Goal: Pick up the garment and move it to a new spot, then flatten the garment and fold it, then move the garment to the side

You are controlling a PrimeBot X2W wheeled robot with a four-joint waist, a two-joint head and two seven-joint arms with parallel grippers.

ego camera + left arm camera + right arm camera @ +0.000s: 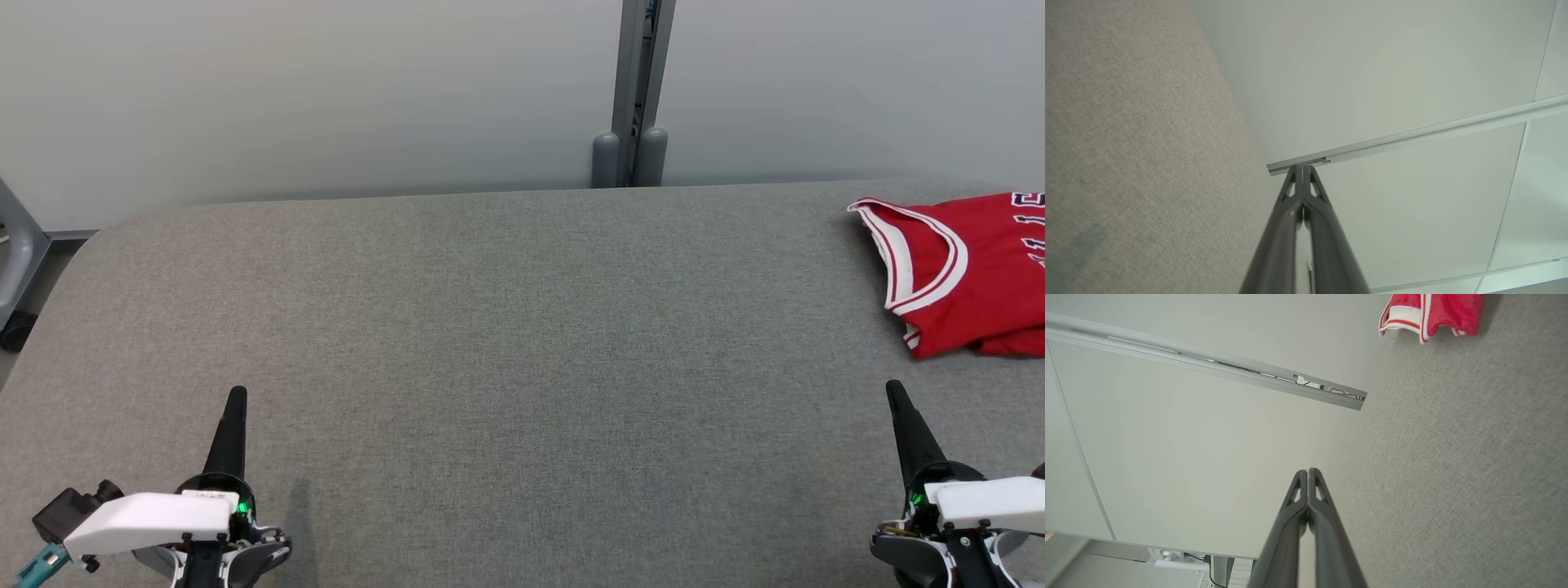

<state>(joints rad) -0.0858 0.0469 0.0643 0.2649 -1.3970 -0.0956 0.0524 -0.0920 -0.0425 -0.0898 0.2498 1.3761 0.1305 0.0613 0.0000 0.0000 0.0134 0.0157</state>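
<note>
Over the near left of the grey surface (506, 343), the left gripper (236, 400) is hovering, its fingers (1282, 237) clenched on nothing. Over the surface's near right, the right gripper (895, 390) is doing the same, fingers pressed together and empty. Toward the surface's far right the red garment (971, 269) is lying folded (partly cut off in the head view). Reaching in with fingers unopened would likely be shoving and bunching the cloth rather than gripping it.

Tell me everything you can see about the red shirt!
The red jersey is a sleeveless sports top of smooth cloth, with white-and-red trim around an opening and white lettering cut off by the picture's edge. It lies folded at the far right of the gray fabric-covered table, resting on it; nothing else seen touches it.
</note>
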